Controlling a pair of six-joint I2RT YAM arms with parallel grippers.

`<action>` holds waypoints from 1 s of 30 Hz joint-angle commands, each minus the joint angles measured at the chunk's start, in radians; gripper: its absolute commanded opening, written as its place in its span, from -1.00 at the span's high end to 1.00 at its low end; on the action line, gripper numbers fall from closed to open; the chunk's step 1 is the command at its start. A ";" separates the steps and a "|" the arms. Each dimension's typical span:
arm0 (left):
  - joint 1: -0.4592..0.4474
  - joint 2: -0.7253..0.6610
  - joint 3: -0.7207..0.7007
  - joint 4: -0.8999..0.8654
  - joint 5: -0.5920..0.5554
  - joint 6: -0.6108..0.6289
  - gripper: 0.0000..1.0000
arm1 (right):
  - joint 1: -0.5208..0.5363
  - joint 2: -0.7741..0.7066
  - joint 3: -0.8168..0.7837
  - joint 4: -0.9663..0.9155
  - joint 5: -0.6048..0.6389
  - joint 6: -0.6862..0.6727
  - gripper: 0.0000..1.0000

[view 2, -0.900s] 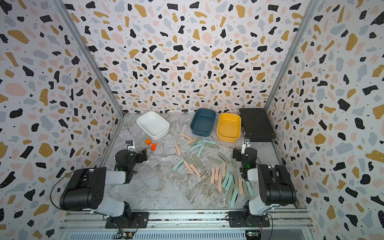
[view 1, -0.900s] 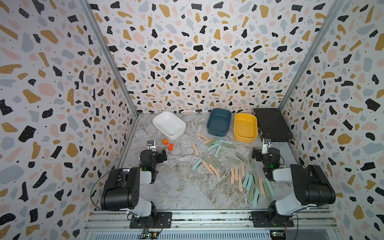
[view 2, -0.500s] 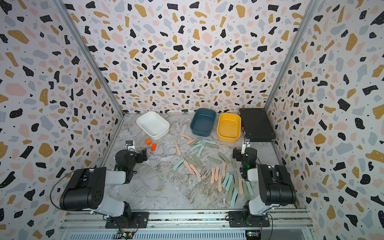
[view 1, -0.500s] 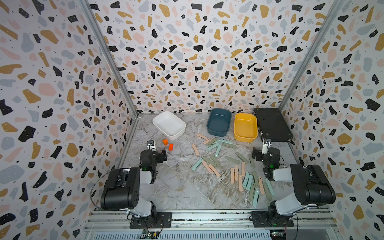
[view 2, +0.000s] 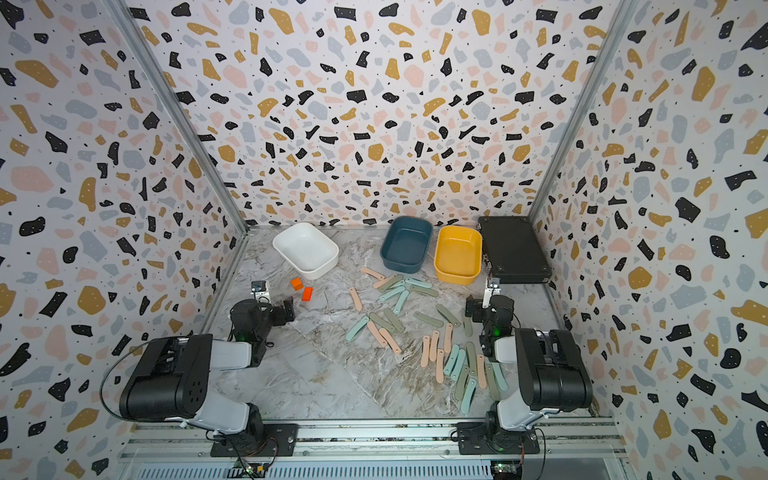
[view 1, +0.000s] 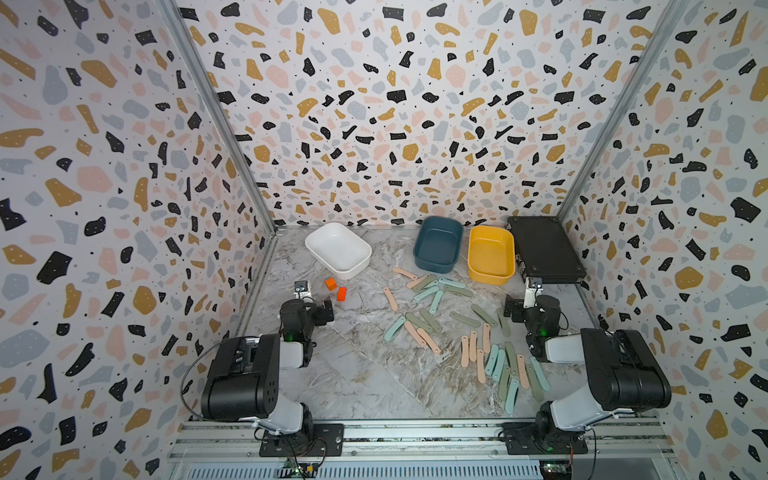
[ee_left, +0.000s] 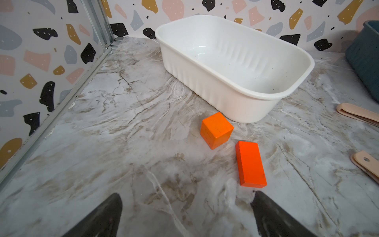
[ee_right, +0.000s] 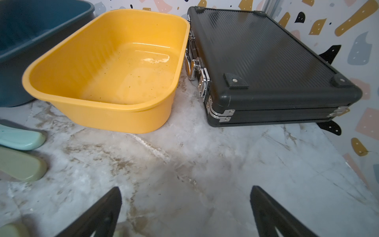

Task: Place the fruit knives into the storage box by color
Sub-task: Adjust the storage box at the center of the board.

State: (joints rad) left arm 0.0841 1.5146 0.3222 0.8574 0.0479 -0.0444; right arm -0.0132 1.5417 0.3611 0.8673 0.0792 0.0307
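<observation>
Several fruit knives in peach-pink [view 1: 390, 298], sage green [view 1: 464, 319] and mint-blue [view 1: 394, 328] lie scattered flat on the marble table, from its middle to its front right. The storage box is three open tubs along the back: white [view 1: 338, 249], dark teal [view 1: 438, 245] and yellow [view 1: 490, 253], all empty. My left gripper [view 1: 320, 311] rests low at the left, open [ee_left: 186, 195], nothing between its fingers. My right gripper [view 1: 524, 309] rests low at the right, open [ee_right: 184, 189] over bare table in front of the yellow tub [ee_right: 106, 61]. Mint [ee_right: 20, 137] and green [ee_right: 20, 164] knives lie beside it.
Two small orange blocks [ee_left: 216, 130] [ee_left: 250, 164] sit just ahead of the left gripper, before the white tub [ee_left: 235, 61]. A flat black latched case [view 1: 544, 249] lies at the back right, against the yellow tub. Patterned walls close in three sides.
</observation>
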 commanded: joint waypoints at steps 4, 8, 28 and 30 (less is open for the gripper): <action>0.006 -0.020 0.003 0.007 0.010 -0.001 -0.98 | 0.002 -0.030 -0.008 0.012 0.023 0.011 -0.99; -0.006 -0.138 0.032 -0.145 -0.160 -0.057 -0.98 | 0.025 -0.154 -0.041 -0.024 0.209 0.049 -0.99; -0.024 0.099 1.043 -1.401 -0.365 -0.404 -0.98 | 0.306 -0.114 0.618 -0.861 0.016 0.338 -0.99; -0.024 0.199 1.165 -1.484 -0.343 -0.393 -0.98 | 0.330 -0.030 0.719 -0.901 -0.044 0.300 -0.99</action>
State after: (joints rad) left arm 0.0631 1.6325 1.3609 -0.4320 -0.3126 -0.4213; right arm 0.2916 1.4593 0.9730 0.1070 0.1551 0.3618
